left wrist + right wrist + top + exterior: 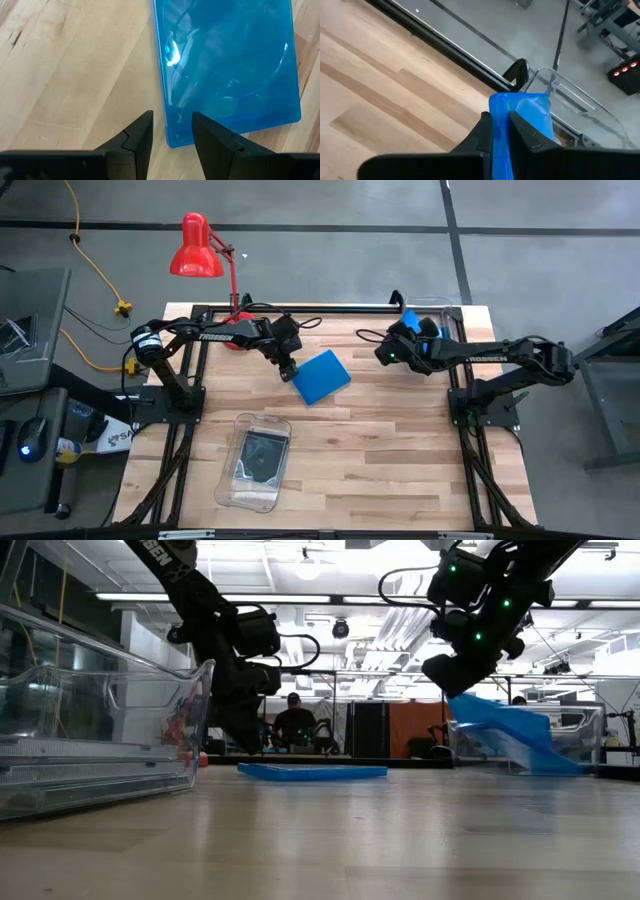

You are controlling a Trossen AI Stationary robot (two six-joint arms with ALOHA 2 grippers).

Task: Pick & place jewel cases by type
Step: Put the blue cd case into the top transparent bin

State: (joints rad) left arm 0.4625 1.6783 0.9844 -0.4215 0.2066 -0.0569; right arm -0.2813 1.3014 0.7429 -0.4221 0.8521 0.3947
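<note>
Table (400,470) mostly bare wood, ample room mid-board. Sorting partly done: near bin (257,463), toward the front edge from the flat blue case (322,376), holds a dark case (263,457); far bin (432,308) at the back-right corner takes blue. Right gripper (501,122) clenched on a blue case (522,117) edge-on, just beside that bin's wall. Left gripper (171,131) part-open, straddling the flat blue case's corner, grasping nothing yet. Flat case well clear of table edges.

Blue jewel case (520,125) cut off at right wrist view's bottom; far bin (580,107) partly hidden behind it.
</note>
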